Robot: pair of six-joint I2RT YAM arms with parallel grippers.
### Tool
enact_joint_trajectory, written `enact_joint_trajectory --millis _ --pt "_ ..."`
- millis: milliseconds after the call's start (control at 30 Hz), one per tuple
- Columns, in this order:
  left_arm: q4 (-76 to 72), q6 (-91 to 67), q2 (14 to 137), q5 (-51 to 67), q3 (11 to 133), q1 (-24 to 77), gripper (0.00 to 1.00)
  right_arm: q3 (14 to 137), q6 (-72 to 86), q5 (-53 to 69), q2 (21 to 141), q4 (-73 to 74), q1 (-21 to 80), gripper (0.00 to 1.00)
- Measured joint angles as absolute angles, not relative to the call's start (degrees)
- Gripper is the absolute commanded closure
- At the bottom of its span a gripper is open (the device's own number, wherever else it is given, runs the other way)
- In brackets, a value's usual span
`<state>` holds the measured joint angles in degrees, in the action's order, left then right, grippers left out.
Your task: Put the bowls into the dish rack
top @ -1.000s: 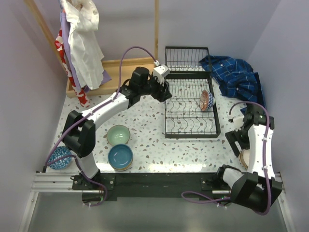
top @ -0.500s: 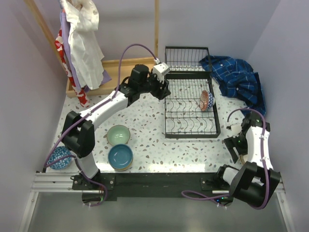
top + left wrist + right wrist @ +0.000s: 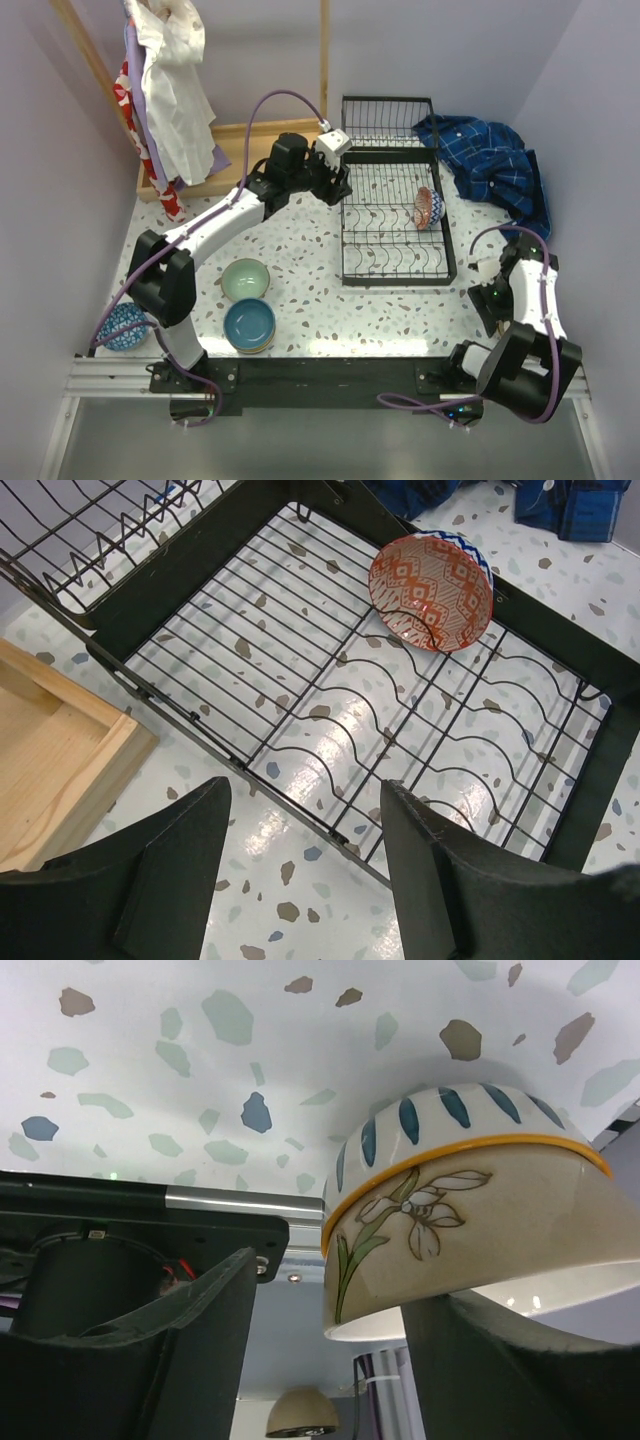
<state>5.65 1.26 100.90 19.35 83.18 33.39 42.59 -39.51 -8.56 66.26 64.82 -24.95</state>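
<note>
A red-orange patterned bowl (image 3: 427, 208) stands on edge in the black wire dish rack (image 3: 345, 240). It also shows in the left wrist view (image 3: 430, 592). My left gripper (image 3: 338, 185) hangs open and empty over the rack's left rim (image 3: 190, 590). A pale green bowl (image 3: 245, 279), a teal blue bowl (image 3: 249, 322) and a dark blue speckled bowl (image 3: 124, 325) sit at the near left. My right gripper (image 3: 500, 305) is open around a beige flowered bowl (image 3: 470, 1220). That bowl lies close to one finger (image 3: 500, 1360). I cannot tell if they touch.
A wooden clothes stand (image 3: 165, 80) with hanging garments stands at the back left. A blue plaid cloth (image 3: 490, 165) lies right of the rack. The rack's hinged end panel (image 3: 385, 120) is up at the back. The metal base rail (image 3: 300, 375) runs along the near edge.
My right arm has come down over the beige bowl, and its wrist now covers most of it in the top view. The left gripper has barely shifted.
</note>
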Motion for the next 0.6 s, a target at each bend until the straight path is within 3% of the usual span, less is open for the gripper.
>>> enact_joint_trajectory --millis 267,400,600 --pt "5.6 1.4 100.9 19.0 83.2 33.4 0.34 42.6 -41.1 -8.2 69.8 63.4 -26.0 0.62" --pt "5.6 1.4 100.9 18.5 83.2 33.4 0.34 42.5 -42.6 -8.3 69.3 63.4 -26.2 0.81" --pt "5.4 2.2 100.9 17.7 83.2 33.4 0.33 42.4 -45.7 -8.0 66.8 65.1 -26.4 0.94"
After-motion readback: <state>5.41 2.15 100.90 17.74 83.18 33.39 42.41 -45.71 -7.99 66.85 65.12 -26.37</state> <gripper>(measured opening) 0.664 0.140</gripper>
